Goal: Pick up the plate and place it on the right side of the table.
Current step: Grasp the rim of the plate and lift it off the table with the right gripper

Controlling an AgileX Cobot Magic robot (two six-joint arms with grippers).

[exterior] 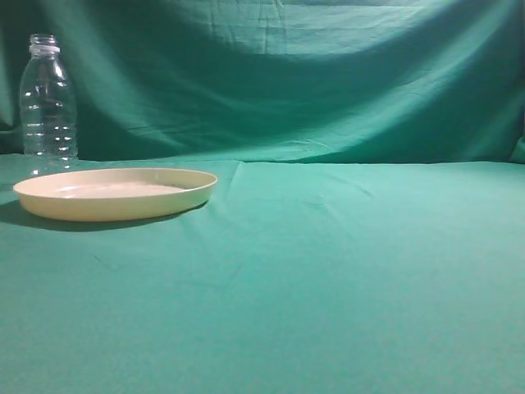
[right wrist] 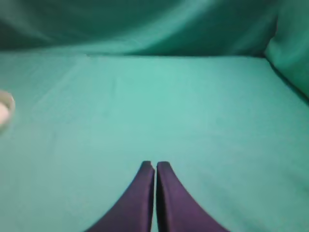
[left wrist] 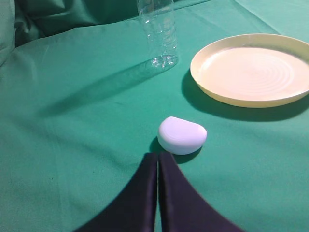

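Observation:
The cream-yellow plate lies flat on the left side of the table, which is draped in teal-green cloth. It also shows in the left wrist view at the upper right, empty. My left gripper is shut and empty, low over the cloth, well short of the plate. My right gripper is shut and empty over bare cloth. A pale blurred edge at the far left of the right wrist view may be the plate. Neither gripper shows in the exterior view.
A clear plastic bottle stands upright behind the plate's left end, and also shows in the left wrist view. A small white rounded case lies just ahead of my left fingertips. Green cloth backdrop rises behind the table.

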